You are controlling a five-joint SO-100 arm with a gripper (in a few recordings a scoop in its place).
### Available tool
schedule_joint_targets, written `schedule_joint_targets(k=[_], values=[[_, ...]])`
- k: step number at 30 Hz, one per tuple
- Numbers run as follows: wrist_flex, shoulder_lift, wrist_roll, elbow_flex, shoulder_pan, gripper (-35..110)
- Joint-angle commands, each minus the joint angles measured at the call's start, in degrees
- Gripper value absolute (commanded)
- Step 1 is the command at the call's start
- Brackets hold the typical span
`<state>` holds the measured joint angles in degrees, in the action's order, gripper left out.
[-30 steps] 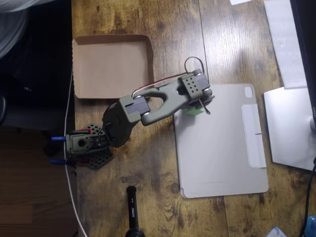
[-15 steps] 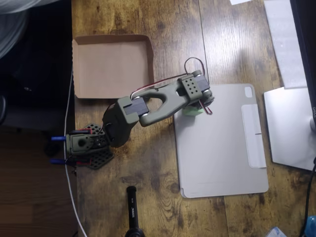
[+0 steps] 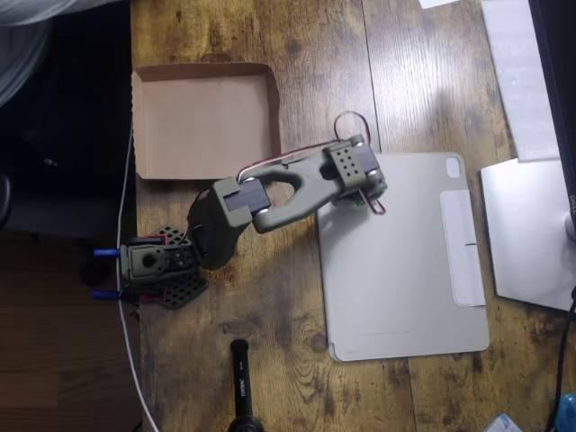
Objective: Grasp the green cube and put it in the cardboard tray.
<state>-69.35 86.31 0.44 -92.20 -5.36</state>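
Note:
In the overhead view the olive-green arm reaches from its base (image 3: pixel 162 265) up and right to the top left corner of a grey tablet case (image 3: pixel 405 261). My gripper (image 3: pixel 359 189) points down beneath the wrist block, so its fingers are covered and I cannot tell how they stand. The green cube is hidden under the wrist. The cardboard tray (image 3: pixel 202 121) lies with nothing in it at the upper left, its right wall a short way left of the wrist.
A silver slab (image 3: pixel 526 234) and white paper (image 3: pixel 522 72) lie along the right edge. A black cylinder (image 3: pixel 241 387) stands at the bottom. A white cable (image 3: pixel 130 297) runs down the table's left edge, with dark floor beyond it.
The wrist has shifted a little down in the view. The green patch that showed under the gripper on the case corner is now covered.

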Motion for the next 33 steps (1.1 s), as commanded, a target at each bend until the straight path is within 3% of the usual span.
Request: schedule_joint_targets(k=[1, 5, 12, 25, 33], values=[[-0.3, 1.3, -1.0, -1.7, 0.3, 25], [0.4, 1.4, -1.1, -2.4, 0.4, 21], [2.9, 1.4, -1.4, -4.5, 1.2, 0], [1.6, 6.7, -2.3, -4.0, -2.2, 0], [-10.1, 17.1, 1.8, 0.1, -13.9, 0]])
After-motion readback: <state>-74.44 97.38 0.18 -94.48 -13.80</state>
